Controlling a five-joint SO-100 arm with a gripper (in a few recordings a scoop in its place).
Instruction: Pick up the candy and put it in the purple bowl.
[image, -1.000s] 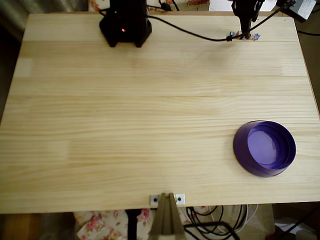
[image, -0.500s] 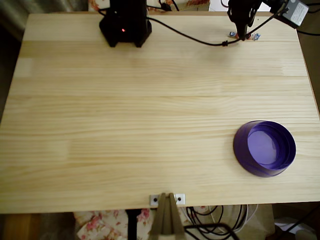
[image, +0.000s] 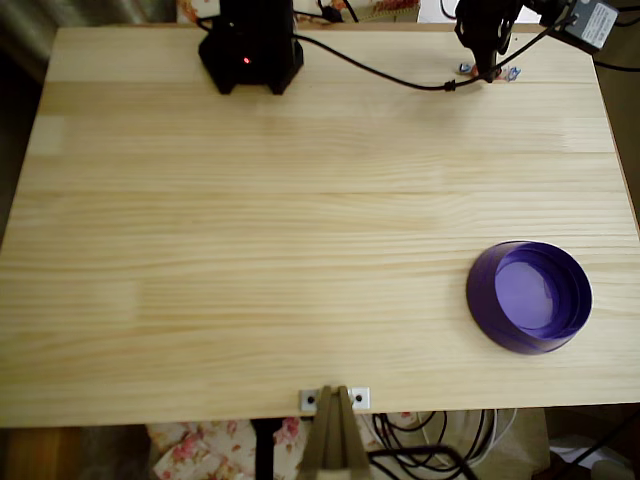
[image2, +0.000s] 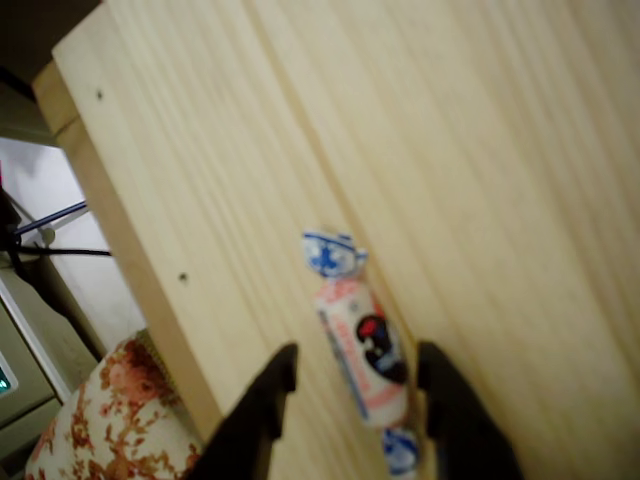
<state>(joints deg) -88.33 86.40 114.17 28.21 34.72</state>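
The gripper (image2: 352, 385) hung with its two dark fingers apart, straddling the candy (image2: 360, 345) low in the wrist view. The candy lay flat on the wooden table (image2: 520, 150), its long axis running from upper left to lower right of that frame, near the table's edge. In the overhead view the candy (image: 512, 72) sat at the upper right by the far edge, well apart from the purple bowl (image: 529, 297) at lower right, with open wood between.
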